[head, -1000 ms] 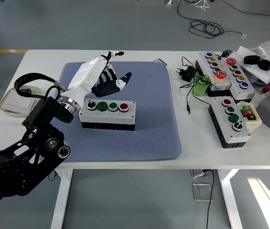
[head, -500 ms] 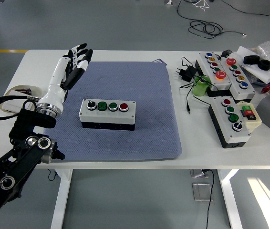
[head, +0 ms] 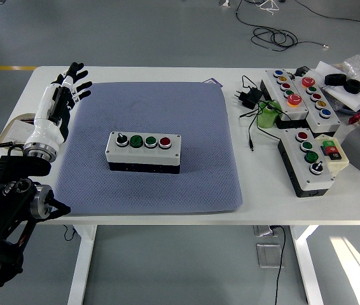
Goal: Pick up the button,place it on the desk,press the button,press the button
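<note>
On the blue mat (head: 193,146) sits the button box (head: 144,151); left hand (head: 58,108) fingers (head: 73,76) spread, empty.

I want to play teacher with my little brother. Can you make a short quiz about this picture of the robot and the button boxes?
1. True or false: the left robot hand is pressing a button on the grey button box on the blue mat.
2. Reading left to right on that box's top, what comes first? A) red button B) black knob C) green button
3. Fill in: the box's rightmost button is ____.

Key:
1. False. The hand is up at the mat's far left edge with its fingers spread, apart from the box.
2. B. Then come two green buttons.
3. Red.
</note>
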You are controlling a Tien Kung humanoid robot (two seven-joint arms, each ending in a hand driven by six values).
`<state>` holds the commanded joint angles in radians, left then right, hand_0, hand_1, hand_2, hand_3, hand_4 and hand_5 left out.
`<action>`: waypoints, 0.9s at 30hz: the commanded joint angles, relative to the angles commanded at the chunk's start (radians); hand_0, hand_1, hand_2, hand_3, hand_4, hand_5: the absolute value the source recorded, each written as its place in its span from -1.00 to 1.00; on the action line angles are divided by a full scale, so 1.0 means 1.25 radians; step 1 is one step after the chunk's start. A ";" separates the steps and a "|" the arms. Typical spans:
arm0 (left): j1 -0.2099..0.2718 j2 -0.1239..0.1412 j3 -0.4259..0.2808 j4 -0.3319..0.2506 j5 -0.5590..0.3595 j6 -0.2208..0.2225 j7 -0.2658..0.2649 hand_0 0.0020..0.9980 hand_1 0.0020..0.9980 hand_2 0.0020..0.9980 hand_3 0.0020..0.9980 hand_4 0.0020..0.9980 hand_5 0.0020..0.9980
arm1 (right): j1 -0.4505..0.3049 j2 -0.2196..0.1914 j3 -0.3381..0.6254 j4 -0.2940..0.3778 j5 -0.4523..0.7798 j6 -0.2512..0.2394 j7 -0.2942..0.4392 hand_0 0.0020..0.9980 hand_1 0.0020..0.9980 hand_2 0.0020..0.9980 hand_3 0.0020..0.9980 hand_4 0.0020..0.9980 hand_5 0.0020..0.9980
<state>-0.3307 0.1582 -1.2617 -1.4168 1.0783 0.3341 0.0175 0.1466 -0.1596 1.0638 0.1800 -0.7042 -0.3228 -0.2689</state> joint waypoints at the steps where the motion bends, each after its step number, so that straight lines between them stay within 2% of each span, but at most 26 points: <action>1: 0.009 -0.003 -0.006 -0.001 0.003 -0.006 -0.003 0.51 0.60 0.66 0.62 0.36 0.84 | 0.001 0.000 0.001 0.000 -0.002 0.000 0.000 0.58 0.60 0.64 0.50 -0.18 -0.04; 8: 0.046 -0.018 -0.041 -0.004 0.005 -0.041 -0.020 0.50 0.55 0.64 0.61 0.34 0.84 | 0.001 0.001 -0.001 0.000 -0.003 0.001 0.000 0.58 0.60 0.64 0.50 -0.18 -0.04; 14: 0.086 -0.044 -0.066 -0.003 0.005 -0.063 -0.028 0.48 0.53 0.64 0.60 0.33 0.86 | 0.002 0.001 -0.001 0.000 -0.001 0.001 0.001 0.58 0.60 0.64 0.50 -0.18 -0.04; 19: 0.105 -0.064 -0.067 -0.001 -0.015 -0.067 -0.031 0.47 0.51 0.62 0.59 0.33 0.87 | 0.006 0.000 0.000 0.000 -0.008 0.003 0.000 0.58 0.60 0.64 0.50 -0.18 -0.04; 27: 0.153 -0.065 -0.069 -0.017 -0.001 -0.081 -0.037 0.47 0.50 0.62 0.58 0.32 0.88 | 0.007 -0.001 0.002 0.000 -0.009 0.003 0.000 0.58 0.60 0.64 0.50 -0.18 -0.04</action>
<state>-0.1391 0.0773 -1.3479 -1.4380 1.0767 0.2330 -0.0282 0.1552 -0.1609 1.0662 0.1800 -0.7159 -0.3188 -0.2687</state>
